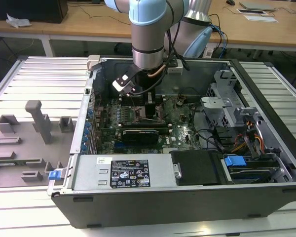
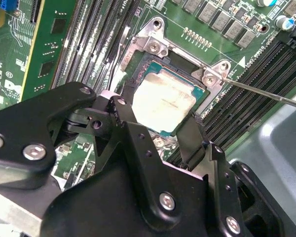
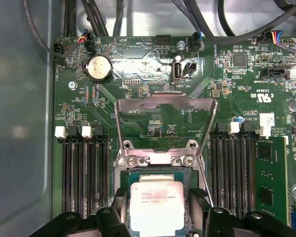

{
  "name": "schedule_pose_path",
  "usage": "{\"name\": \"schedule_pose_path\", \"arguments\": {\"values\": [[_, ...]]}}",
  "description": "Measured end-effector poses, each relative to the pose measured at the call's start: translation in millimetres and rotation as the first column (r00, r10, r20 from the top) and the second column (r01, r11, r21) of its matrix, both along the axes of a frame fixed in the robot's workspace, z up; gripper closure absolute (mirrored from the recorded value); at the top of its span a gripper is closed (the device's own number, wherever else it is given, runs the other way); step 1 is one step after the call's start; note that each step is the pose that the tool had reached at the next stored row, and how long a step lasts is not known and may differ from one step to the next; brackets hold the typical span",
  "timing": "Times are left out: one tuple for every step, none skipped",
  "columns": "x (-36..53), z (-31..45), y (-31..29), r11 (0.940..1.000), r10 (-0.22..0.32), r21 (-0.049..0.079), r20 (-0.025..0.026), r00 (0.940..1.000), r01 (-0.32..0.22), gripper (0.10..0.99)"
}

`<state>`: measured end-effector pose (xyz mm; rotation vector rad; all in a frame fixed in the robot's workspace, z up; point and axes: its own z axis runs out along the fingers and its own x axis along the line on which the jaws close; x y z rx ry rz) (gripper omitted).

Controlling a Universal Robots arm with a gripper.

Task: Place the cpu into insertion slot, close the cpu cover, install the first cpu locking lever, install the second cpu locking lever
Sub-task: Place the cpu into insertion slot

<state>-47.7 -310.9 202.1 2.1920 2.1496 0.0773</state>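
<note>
The cpu [image 3: 157,197], a pale square chip, lies flat in the insertion slot [image 3: 153,172], whose dark frame shows around it in both wrist views [image 2: 142,69]. My gripper [image 3: 157,206] reaches down over it, and its black fingers [image 2: 124,112] are open on two opposite sides of the cpu [image 2: 165,98]. The cpu cover [image 3: 163,98], a silver frame with a window, stands raised behind the slot. Two thin wire locking levers [image 2: 266,91] [image 2: 119,54] stick out free beside the socket. In the exterior view the gripper [image 1: 149,109] is deep inside the computer case.
Long black memory slots [image 3: 84,173] [image 3: 232,173] run along both sides of the socket. A round coin battery [image 3: 99,67] and cables [image 3: 69,47] lie beyond the cover. The case wall [image 3: 19,123] is close by. A black card [image 1: 140,134] and drive cage [image 1: 222,106] sit inside the case.
</note>
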Motion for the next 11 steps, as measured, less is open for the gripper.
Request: {"name": "schedule_pose_path", "arguments": {"values": [[0.0,0.1,0.0,1.0,0.0,0.0,-0.0001,1.0,0.0,0.486],[0.0,0.1,0.0,1.0,0.0,0.0,-0.0001,1.0,0.0,0.486],[0.0,0.2,0.0,1.0,0.0,0.0,0.0,1.0,0.0,0.557],[0.0,0.2,0.0,1.0,0.0,0.0,0.0,1.0,0.0,0.557],[0.0,0.2,0.0,1.0,0.0,0.0,0.0,1.0,0.0,0.557],[0.0,0.3,0.0,1.0,0.0,0.0,0.0,1.0,0.0,0.557],[0.0,0.8,0.0,1.0,0.0,-0.001,-0.0003,1.0,0.0,0.557],[-0.1,1.6,-0.1,1.0,0.0,-0.003,-0.0004,1.0,0.0,0.557],[0.0,2.4,0.0,1.0,0.0,-0.004,-0.0001,1.0,0.0,0.557],[0.0,2.4,0.0,1.0,0.0,-0.004,0.0,1.0,0.0,0.557],[0.0,2.4,0.0,1.0,0.0,-0.004,0.0001,1.0,0.0,0.557]]}}
